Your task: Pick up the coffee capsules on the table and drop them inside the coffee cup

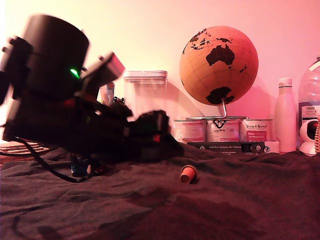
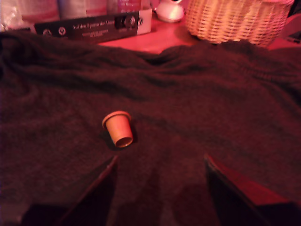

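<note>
Orange-copper capsule [image 2: 118, 128] – lying on its side on the worktop [image 2: 197, 117], not yet picked. Pincer [image 2: 160, 162] spread wide, empty, just short of the capsule – cup unseen.

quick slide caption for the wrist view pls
Open end effector hovers short of an orange capsule lying on its side on the dark cloth.

One orange capsule [image 1: 188, 174] is seen before the single globe [image 1: 219, 65]; three tins [image 1: 222, 130] are counted beneath that globe.
</note>
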